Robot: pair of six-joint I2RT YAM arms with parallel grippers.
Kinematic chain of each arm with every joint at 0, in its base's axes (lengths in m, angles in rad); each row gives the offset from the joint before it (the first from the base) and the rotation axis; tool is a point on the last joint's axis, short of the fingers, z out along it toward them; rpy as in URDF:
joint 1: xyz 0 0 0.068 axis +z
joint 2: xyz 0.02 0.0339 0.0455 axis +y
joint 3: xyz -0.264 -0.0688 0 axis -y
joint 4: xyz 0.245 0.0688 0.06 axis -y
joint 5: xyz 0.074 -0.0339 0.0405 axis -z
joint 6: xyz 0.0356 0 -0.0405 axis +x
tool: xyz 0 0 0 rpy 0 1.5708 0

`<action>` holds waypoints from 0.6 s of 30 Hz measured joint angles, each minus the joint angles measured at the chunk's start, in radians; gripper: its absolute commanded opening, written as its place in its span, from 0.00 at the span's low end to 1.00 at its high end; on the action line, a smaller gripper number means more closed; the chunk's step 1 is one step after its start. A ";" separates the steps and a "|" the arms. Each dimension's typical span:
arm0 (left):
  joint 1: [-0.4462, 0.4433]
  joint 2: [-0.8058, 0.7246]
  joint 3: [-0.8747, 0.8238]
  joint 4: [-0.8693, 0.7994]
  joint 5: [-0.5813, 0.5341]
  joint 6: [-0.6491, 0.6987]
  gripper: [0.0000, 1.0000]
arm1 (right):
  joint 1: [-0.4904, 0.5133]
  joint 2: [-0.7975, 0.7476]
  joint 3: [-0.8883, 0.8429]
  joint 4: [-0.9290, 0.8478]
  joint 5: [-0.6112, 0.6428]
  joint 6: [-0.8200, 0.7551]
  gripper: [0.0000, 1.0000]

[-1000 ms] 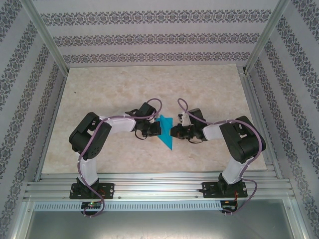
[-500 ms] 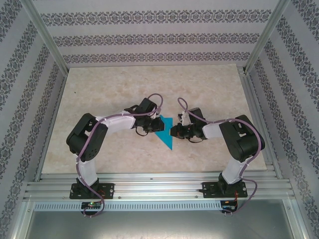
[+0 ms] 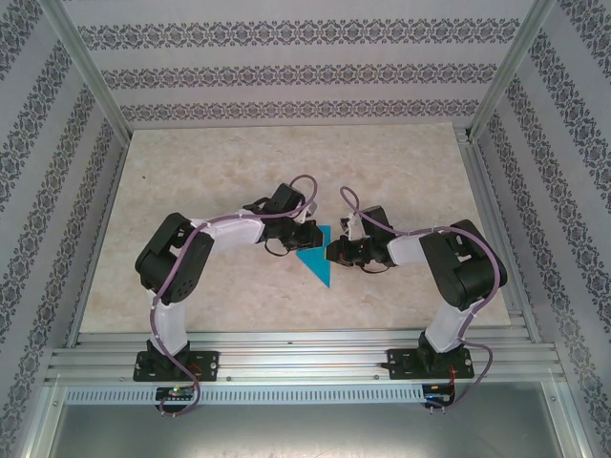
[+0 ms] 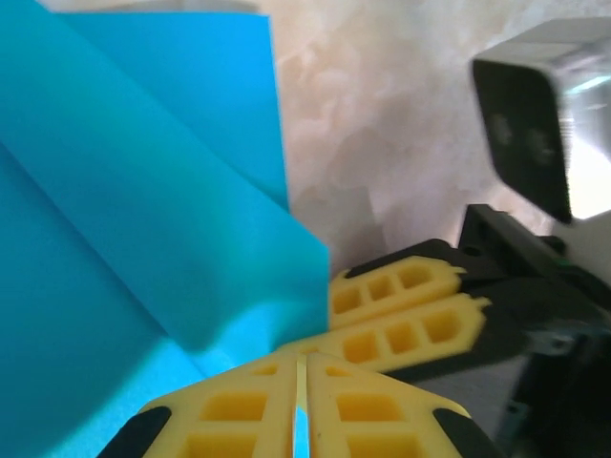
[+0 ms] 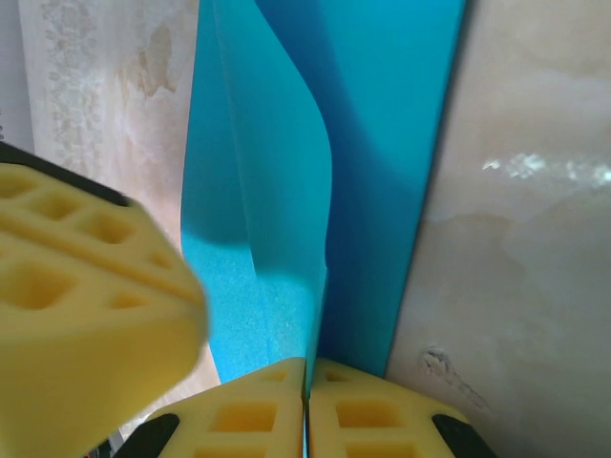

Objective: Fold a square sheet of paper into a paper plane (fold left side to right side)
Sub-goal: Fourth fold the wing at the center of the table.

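One paper plane (creased); only right pincer pinches it.

Seen from above, the left arm climbs from its base at seven o'clock and folds at a black elbow. Its white forearm runs out toward three o'clock. The right arm mirrors it from five o'clock, its forearm reaching toward nine. Both wrists tip downward where they meet, so the left gripper and right gripper sit just beside each other, the left one a touch nearer twelve. Up close, the left's yellow fingers are pressed together to a hairline seam with no paper caught in it. The right's fingers are clamped on the paper's edge.
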 measured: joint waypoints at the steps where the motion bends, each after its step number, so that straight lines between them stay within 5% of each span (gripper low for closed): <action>1: 0.000 0.011 0.000 0.005 0.002 -0.004 0.11 | 0.000 0.000 0.000 -0.001 0.000 0.000 0.09; 18: -0.006 0.072 0.015 0.019 -0.010 -0.023 0.10 | 0.000 0.006 0.018 -0.032 0.000 0.000 0.10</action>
